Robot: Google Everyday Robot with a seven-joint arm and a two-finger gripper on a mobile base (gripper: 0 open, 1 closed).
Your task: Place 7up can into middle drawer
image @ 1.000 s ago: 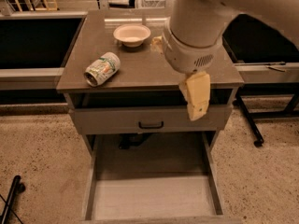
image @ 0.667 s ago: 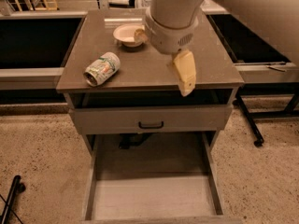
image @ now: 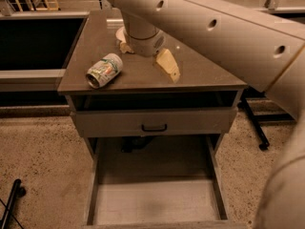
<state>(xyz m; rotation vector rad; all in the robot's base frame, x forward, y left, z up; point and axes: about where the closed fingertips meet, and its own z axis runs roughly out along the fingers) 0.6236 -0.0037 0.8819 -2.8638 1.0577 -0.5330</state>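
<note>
The 7up can (image: pixel 104 70) lies on its side on the left part of the grey cabinet top (image: pixel 200 73). My gripper (image: pixel 147 56) hangs over the middle of the top, to the right of the can and apart from it, open and empty. One cream finger (image: pixel 167 65) points down to the right and the other tip (image: pixel 126 47) shows at the left of the wrist. The middle drawer (image: pixel 157 202) stands pulled out low in front, with a bare pale floor.
A cream bowl (image: pixel 119 32) sits at the back of the top, mostly hidden behind my wrist. A shut drawer front with a black handle (image: pixel 154 127) lies above the open drawer. My arm (image: pixel 228 37) crosses the upper right. A black stand leg (image: pixel 255 128) is on the floor at the right.
My gripper has moved back and to the left across the cabinet top, toward the bowl and nearer the can. The view has not shifted. The can has not moved.
</note>
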